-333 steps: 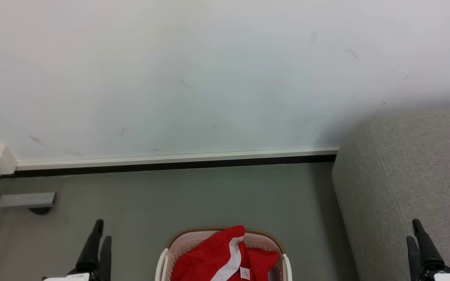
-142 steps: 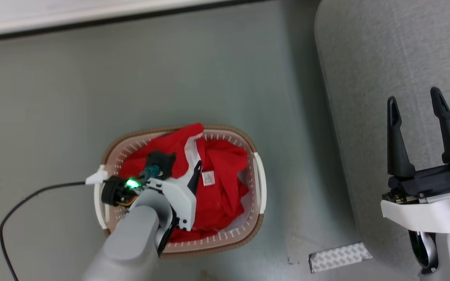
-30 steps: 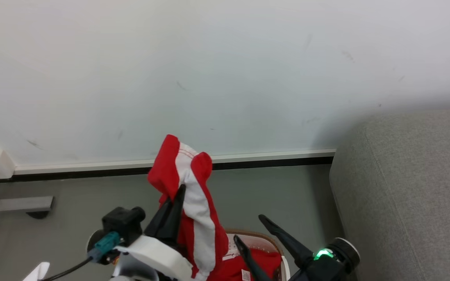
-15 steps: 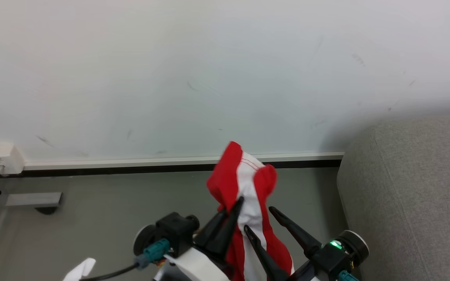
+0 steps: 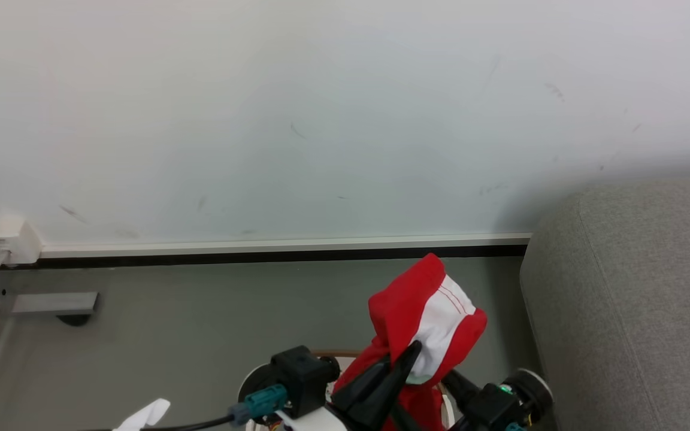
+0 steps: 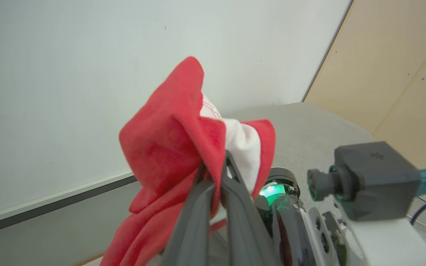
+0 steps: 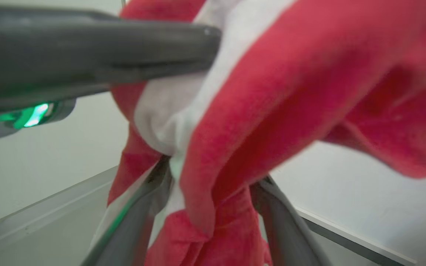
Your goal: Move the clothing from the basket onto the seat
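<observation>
**One red garment [image 5: 423, 311] clamped aloft by the left gripper [image 5: 412, 352]**

Left gripper: jaws closed tight on a fold of the red garment, which carries a broad white stripe. In the left wrist view the fold stands up above the fingertips and the rest hangs down past them.

Position of garment: in the air above the grey floor [image 5: 201, 311], in front of the white wall [image 5: 321, 120]. It is to the left of the grey sofa [image 5: 632, 299] and clear of it. A strip of the laundry basket [image 5: 336, 352], its brown rim, shows just behind the left wrist. Whether the garment's lower end reaches the basket cannot be told.

Right gripper [image 7: 215, 171]: jaws spread wide. Hanging fabric passes between the two fingers, with no clamp on it. In the right wrist view, a dark finger of the left gripper crosses the top, with a green light beside it.
</observation>
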### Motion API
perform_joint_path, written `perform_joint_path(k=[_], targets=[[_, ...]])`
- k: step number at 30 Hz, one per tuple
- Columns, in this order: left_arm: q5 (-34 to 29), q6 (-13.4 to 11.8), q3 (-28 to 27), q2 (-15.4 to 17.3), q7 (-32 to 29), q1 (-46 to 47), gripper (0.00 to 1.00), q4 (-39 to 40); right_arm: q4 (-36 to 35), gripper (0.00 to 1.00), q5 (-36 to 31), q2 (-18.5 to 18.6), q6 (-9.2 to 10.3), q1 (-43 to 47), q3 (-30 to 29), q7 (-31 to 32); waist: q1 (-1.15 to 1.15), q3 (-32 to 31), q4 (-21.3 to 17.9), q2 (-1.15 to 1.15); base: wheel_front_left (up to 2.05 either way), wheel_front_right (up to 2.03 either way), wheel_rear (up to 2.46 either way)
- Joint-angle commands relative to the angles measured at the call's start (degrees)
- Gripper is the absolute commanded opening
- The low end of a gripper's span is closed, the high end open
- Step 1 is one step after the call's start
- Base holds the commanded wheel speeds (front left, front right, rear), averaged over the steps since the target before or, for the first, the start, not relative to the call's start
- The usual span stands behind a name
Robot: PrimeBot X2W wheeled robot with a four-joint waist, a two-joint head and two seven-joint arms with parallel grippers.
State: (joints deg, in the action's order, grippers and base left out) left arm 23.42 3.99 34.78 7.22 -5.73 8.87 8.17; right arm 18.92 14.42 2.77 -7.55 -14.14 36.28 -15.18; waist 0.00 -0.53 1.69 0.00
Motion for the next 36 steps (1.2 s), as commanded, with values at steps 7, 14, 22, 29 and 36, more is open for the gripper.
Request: perform_joint_path(k=[7, 14, 22, 29, 36], targets=[[1.43, -0.95, -1.21, 0.63, 0.34, -0.62, 0.00, -0.27, 3.97, 0.00, 4.93, 0.23, 0.12, -1.79, 3.82, 0.04, 0.00, 0.29, -0.25, 0.00, 0.00, 0.00, 0.00], [0.42, -2.09, -2.56, 1.41, 1.71, 0.05, 0.35, -3.65, 2.80, 0.00, 11.81, 0.21, 0.12, -1.33, 2.39, 0.03, 0.00, 0.80, -1.15, 0.00, 0.00, 0.00, 0.00], [-1.50, -2.63, -2.77, 1.54, 5.54, 1.09, 1.00, -9.49, 0.22, 0.00, 14.52, 0.59, 0.12, -1.91, -3.29, 0.03, 0.00, 1.34, -3.80, 0.00, 0.00, 0.00, 0.00], [-2.31, -2.41, -2.21, 1.20, 8.59, 2.12, 1.00, -13.12, -2.92, 0.00, 14.99, 2.39, 0.12, -1.00, -8.78, 0.03, 0.00, 2.39, -7.68, 0.00, 0.00, 0.00, 0.00], [-2.81, -2.01, -1.62, 1.31, 9.37, 3.07, 1.00, -14.43, -4.75, 0.00, 14.00, 2.56, 0.12, 0.37, -13.59, 0.03, 0.00, 3.80, -12.10, 0.00, 0.00, 0.00, 0.00]])
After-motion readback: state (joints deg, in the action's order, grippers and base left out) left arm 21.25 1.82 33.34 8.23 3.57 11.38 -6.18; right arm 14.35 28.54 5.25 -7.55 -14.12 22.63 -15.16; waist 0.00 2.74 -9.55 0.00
